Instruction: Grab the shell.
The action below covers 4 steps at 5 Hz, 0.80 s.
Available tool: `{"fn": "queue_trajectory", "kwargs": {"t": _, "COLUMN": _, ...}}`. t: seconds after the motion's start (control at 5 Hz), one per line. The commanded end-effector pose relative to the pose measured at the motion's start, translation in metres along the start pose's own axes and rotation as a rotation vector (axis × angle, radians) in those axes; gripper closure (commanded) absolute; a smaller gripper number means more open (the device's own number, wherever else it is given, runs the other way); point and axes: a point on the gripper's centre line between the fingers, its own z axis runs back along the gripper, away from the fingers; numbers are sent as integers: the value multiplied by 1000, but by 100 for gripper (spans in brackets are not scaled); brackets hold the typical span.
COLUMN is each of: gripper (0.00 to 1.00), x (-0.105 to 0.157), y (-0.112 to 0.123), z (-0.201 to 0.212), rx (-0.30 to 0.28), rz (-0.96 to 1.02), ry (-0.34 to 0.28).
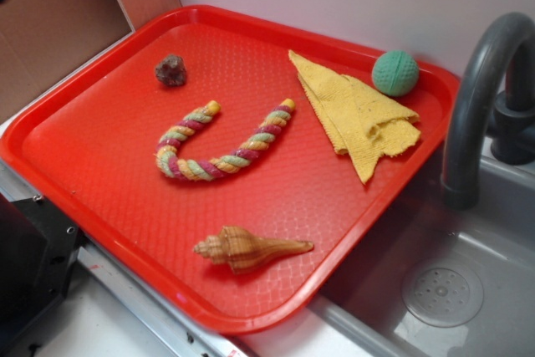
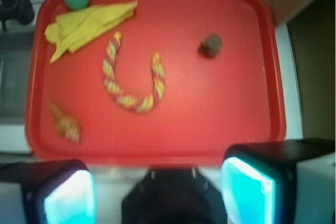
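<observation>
Exterior view. Red tray [image 1: 100, 135]: the landmark, set beside a grey sink [image 1: 468, 290] with a dark faucet [image 1: 476, 98]. Shell [image 1: 249, 248]: tan and brown, striped, lying flat near the tray's near rim, knobby spire toward the left, thin tail toward the sink. Braided rope [image 1: 219, 144]: curled in a U at tray centre, well apart from the shell. Dark rock-like lump [image 1: 170, 70]: toward the far-left part of the tray. Yellow cloth [image 1: 359, 114]: folded, at the tray's sink-side far area. Green ball [image 1: 394, 72]: in the far corner, just beside the cloth. The gripper is not seen here.

Wrist view. Gripper [image 2: 157, 192]: two pads [image 2: 247, 190] stand apart with nothing between them, jaws released, high above the tray's near edge. Shell [image 2: 65, 123]: blurred, in the tray's lower-left area, off to one side of the jaws.

Handling note, as judgement: shift sideways until the shell sits between the pads, turn the jaws across its thick body rather than the thin tail, and descend low, since it lies flat.
</observation>
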Motion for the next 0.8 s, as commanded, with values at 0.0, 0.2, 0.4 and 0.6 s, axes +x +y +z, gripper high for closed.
{"fn": "queue_trajectory", "kwargs": {"t": 0.0, "gripper": 0, "x": 48, "y": -41, "z": -49, "rx": -46, "rz": -156, "ry": -21}}
{"fn": "queue_trajectory", "kwargs": {"t": 0.2, "gripper": 0, "x": 57, "y": -71, "z": -71, "rx": -113, "rz": -270, "ry": 20}}
{"fn": "queue_trajectory", "kwargs": {"t": 0.4, "gripper": 0, "x": 52, "y": -91, "z": -80, "rx": -125, "rz": -347, "ry": 44}}
{"fn": "queue_trajectory", "kwargs": {"t": 0.6, "gripper": 0, "x": 35, "y": -118, "z": -96, "rx": -168, "rz": -440, "ry": 98}}
